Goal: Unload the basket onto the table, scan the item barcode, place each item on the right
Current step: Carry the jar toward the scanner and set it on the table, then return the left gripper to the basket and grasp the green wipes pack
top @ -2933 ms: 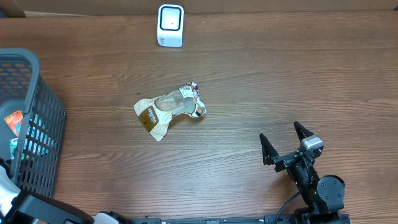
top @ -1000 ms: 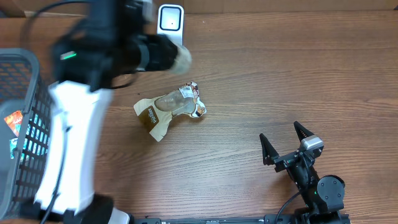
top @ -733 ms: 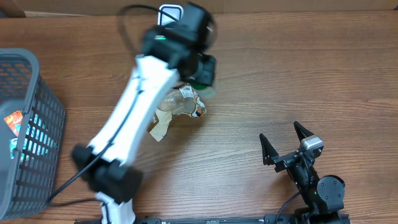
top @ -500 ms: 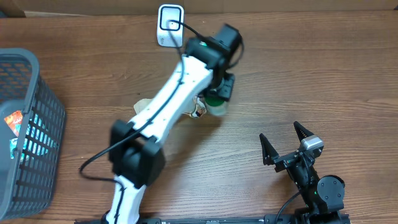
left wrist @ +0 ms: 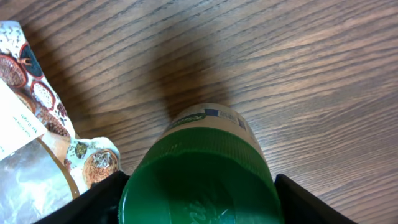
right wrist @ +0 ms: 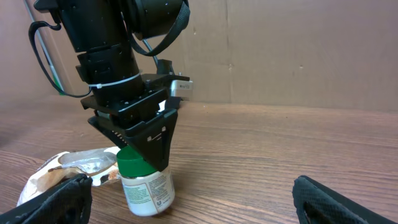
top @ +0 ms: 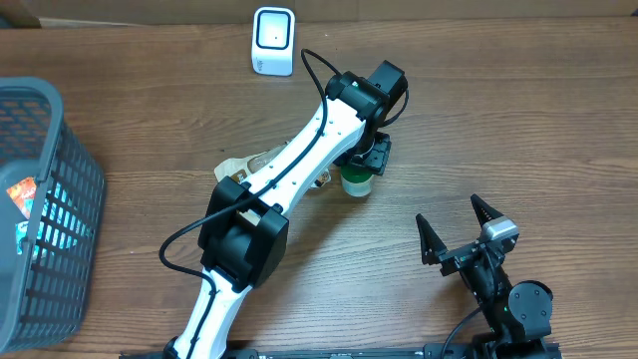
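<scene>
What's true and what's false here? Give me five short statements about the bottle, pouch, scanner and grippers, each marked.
1. The green-capped bottle stands upright on the table. True.
2. The scanner sits beside the right gripper. False: it is at the table's far edge.
3. The right gripper is open and empty. True.
4. The pouch lies inside the basket. False: it lies on the table beside the bottle.
5. The left gripper is over the bottle's cap. True.

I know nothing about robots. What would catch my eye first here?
A long white arm stretches across the middle of the table, its claw straddling the green cap of a small bottle standing upright. Beside the bottle lies a crumpled snack bag; a grey basket sits at the left edge.
</scene>
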Controlling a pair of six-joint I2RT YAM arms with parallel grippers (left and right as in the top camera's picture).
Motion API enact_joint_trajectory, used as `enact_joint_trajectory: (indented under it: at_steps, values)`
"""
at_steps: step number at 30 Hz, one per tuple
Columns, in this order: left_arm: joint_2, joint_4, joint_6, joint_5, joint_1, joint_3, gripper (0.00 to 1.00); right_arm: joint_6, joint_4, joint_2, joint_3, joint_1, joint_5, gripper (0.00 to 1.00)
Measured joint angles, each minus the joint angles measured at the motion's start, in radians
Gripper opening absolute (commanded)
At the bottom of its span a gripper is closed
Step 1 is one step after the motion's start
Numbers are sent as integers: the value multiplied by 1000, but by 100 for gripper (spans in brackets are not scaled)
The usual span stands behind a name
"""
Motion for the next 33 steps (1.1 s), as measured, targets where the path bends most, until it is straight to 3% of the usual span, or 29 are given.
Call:
enact_joint_trajectory:
  at_steps: [6, 14, 21, 25, 33]
  values:
    - [0, 1, -8, 1, 0, 0, 82, 0, 0, 0, 0, 0, 0, 100]
    - [1, -13, -11, 3, 5, 19, 79, 0, 0, 0, 0, 0, 0, 100]
    - [-9, -146, -11, -16, 93, 325, 83, -1, 0, 0, 0, 0, 0, 100]
    - [-99, -238, -11, -56, 225, 529, 85, -1, 0, 0, 0, 0, 0, 100]
    - [-412, -381, -54, -158, 779, 678, 86, 0, 0, 0, 0, 0, 0, 100]
